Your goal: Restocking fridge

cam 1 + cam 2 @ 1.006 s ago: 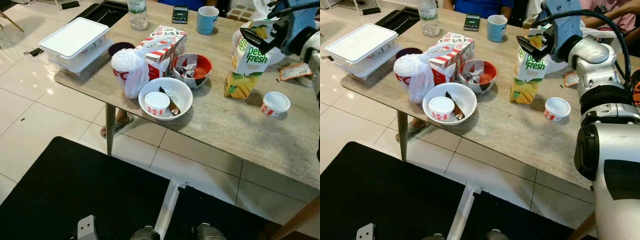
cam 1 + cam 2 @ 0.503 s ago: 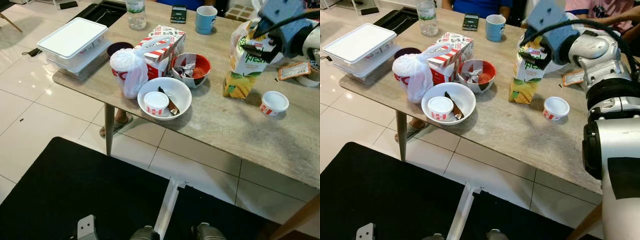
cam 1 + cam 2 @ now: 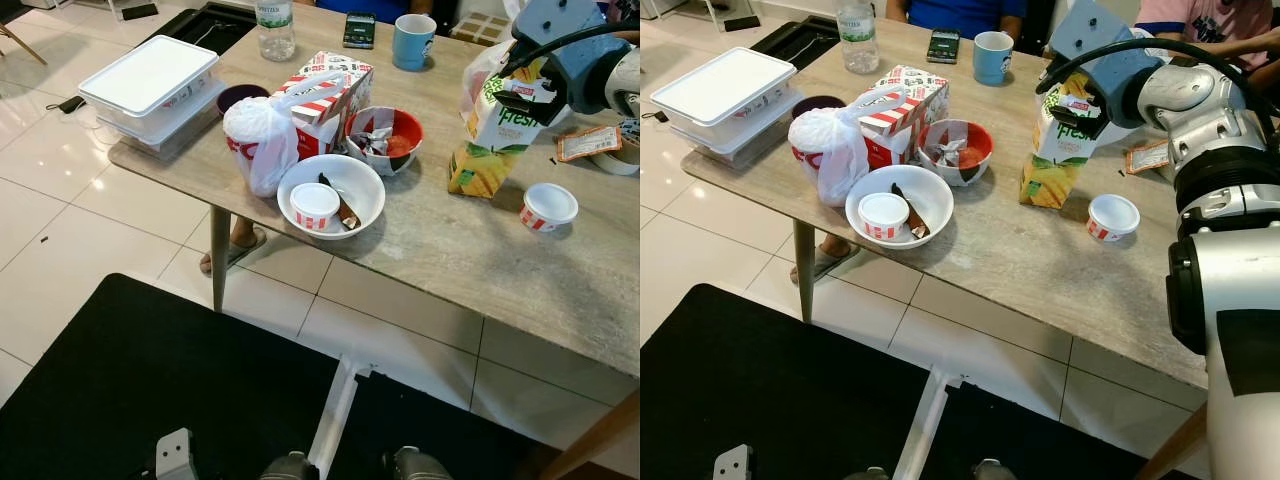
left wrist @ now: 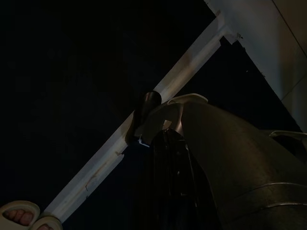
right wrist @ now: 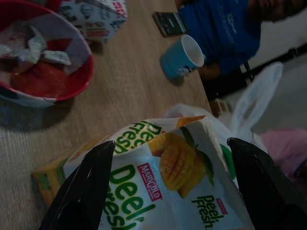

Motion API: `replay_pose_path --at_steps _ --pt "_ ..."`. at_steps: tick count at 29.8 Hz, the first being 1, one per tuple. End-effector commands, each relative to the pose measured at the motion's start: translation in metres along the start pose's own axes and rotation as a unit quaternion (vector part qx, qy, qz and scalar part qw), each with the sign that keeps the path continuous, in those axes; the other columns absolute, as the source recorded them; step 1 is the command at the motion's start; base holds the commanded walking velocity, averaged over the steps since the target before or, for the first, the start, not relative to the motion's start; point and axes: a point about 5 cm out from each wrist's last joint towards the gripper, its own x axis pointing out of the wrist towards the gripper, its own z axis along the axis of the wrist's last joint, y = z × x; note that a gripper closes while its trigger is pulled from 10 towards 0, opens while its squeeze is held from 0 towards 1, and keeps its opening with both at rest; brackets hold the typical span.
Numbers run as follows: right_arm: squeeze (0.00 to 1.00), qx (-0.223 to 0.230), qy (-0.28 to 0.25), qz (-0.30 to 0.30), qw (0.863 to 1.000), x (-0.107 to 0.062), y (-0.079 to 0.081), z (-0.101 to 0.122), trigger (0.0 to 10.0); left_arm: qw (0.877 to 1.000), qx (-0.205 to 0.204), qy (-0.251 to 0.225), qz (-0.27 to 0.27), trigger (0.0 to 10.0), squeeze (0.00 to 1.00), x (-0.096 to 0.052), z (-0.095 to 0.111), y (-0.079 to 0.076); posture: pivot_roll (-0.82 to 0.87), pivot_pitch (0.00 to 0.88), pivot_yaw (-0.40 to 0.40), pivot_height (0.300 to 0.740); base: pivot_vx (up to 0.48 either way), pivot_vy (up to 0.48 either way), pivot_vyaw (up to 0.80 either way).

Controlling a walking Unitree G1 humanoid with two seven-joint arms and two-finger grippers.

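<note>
Right gripper (image 3: pixel 1072 95) has its jaws spread either side of the top of the one mango juice carton (image 3: pixel 1055 150), upper right of frame, standing upright on the worktop (image 3: pixel 1020 250). Nearby: two small white tubs, one (image 3: pixel 1113 216) beside the carton, one (image 3: pixel 884 215) in the white bowl (image 3: pixel 900 206). One blue mug (image 3: pixel 992 55) top centre. Left gripper's jaws: can't tell.

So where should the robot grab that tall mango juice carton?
Probably around its upper body, coming from above and the robot's right. The juice carton stands upright with flat sides, and the right pincer already has a finger on either side near its top. The red bowl crowds its left, so low grips are awkward.
</note>
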Motion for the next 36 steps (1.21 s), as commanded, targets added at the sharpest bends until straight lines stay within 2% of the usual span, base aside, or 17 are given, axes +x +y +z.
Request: replay_pose_path --at_steps 1,4,5,7,8,17,20,25,32,36 --pt "0.00 0.034 0.000 -0.007 0.999 -0.004 -0.005 -0.004 10.0 0.999 -0.002 0.042 -0.002 10.0 0.00 -0.004 -0.024 -0.004 0.01 0.172 -0.058 0.740 0.000 0.000 0.00" --pt "0.00 0.060 -0.024 -0.013 0.998 -0.005 -0.008 0.001 10.0 0.999 -0.002 0.043 -0.004 10.0 0.00 -0.004 -0.024 -0.005 0.01 0.166 -0.058 0.740 0.000 0.000 0.00" --pt "0.00 0.071 -0.048 -0.016 0.996 -0.007 -0.011 0.006 10.0 0.999 -0.001 0.042 -0.006 10.0 0.00 -0.003 -0.023 -0.007 0.00 0.163 -0.059 0.740 0.000 0.000 0.00" --pt "0.00 0.063 -0.056 -0.018 0.996 -0.007 -0.012 0.008 10.0 0.999 0.000 0.042 -0.007 10.0 0.00 -0.002 -0.023 -0.008 0.00 0.163 -0.059 0.740 0.000 0.000 0.00" --pt "0.00 0.034 -0.065 -0.018 0.997 -0.007 -0.011 0.011 10.0 0.999 0.000 0.042 -0.008 10.0 0.00 -0.002 -0.022 -0.009 0.00 0.161 -0.058 0.740 0.000 0.000 0.00" --pt "0.00 0.045 -0.079 -0.012 0.996 -0.004 -0.006 0.011 10.0 0.999 0.001 0.038 -0.010 10.0 0.00 -0.001 -0.019 -0.009 0.01 0.157 -0.059 0.740 0.000 0.000 0.00" --pt "0.00 0.028 -0.039 -0.018 0.999 0.001 0.000 0.000 10.0 0.999 0.001 0.041 -0.008 10.0 0.00 -0.002 -0.022 -0.008 0.01 0.162 -0.059 0.740 0.000 0.000 0.00" --pt "0.00 0.044 -0.026 -0.039 0.998 0.001 -0.001 -0.005 10.0 0.999 -0.001 0.045 -0.007 10.0 0.00 -0.004 -0.026 -0.008 0.02 0.166 -0.061 0.740 0.000 0.000 0.00" --pt "0.00 0.040 0.007 -0.039 0.998 0.003 0.003 -0.015 10.0 0.999 -0.002 0.046 -0.008 10.0 0.00 -0.004 -0.027 -0.008 0.02 0.169 -0.063 0.740 0.000 0.000 0.00" --pt "0.00 0.076 0.022 -0.032 0.996 0.003 0.006 -0.022 10.0 0.999 -0.002 0.042 -0.009 10.0 0.00 -0.002 -0.024 -0.010 0.02 0.170 -0.066 0.740 0.000 0.000 0.00"
